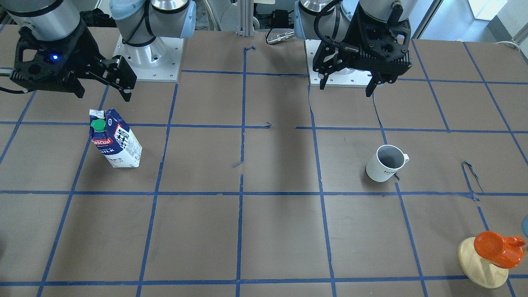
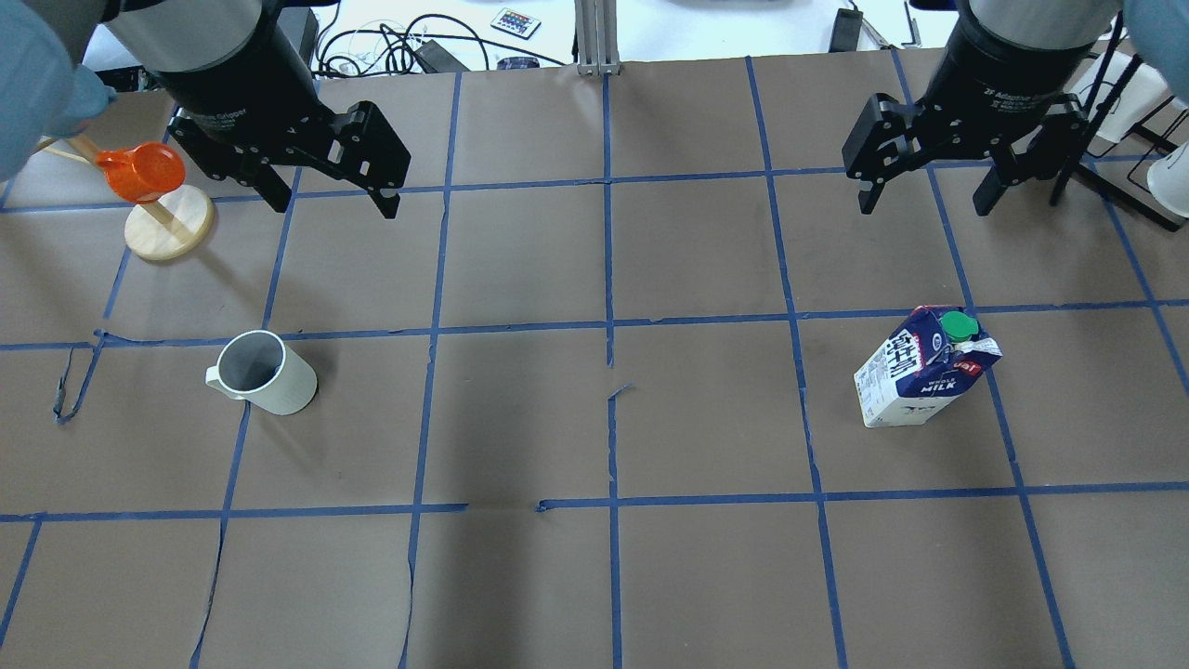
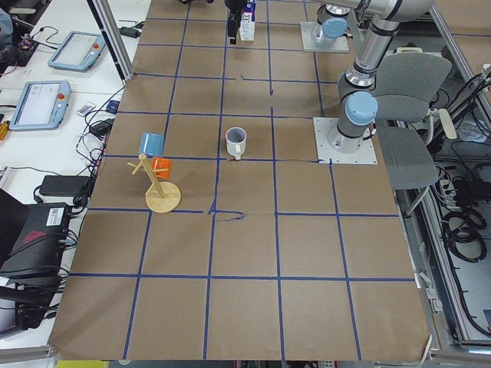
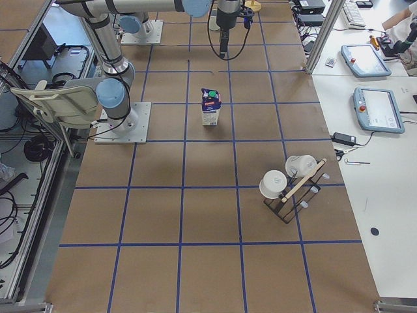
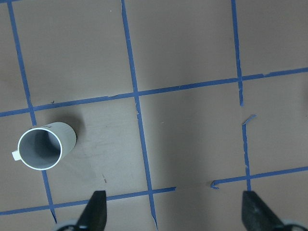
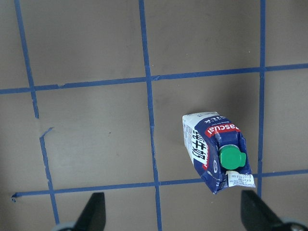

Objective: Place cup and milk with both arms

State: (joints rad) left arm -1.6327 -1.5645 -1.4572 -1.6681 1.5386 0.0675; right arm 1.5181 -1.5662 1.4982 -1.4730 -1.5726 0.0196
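Note:
The white cup (image 2: 265, 373) stands upright on the brown table, handle to the overhead view's left; it also shows in the front view (image 1: 385, 163) and the left wrist view (image 5: 43, 147). My left gripper (image 2: 334, 200) hangs open and empty above and beyond it, its fingertips (image 5: 96, 211) far apart. The blue and white milk carton (image 2: 920, 367) with a green cap stands upright on the right, seen also in the front view (image 1: 114, 138) and the right wrist view (image 6: 216, 149). My right gripper (image 2: 924, 204) hangs open and empty above and beyond the carton.
A wooden stand with an orange cup (image 2: 149, 177) is at the far left, well away from my left gripper. A black rack with white cups (image 4: 290, 179) stands on the right side. The arm bases (image 1: 148, 62) sit at the robot's edge. Blue tape lines grid the table.

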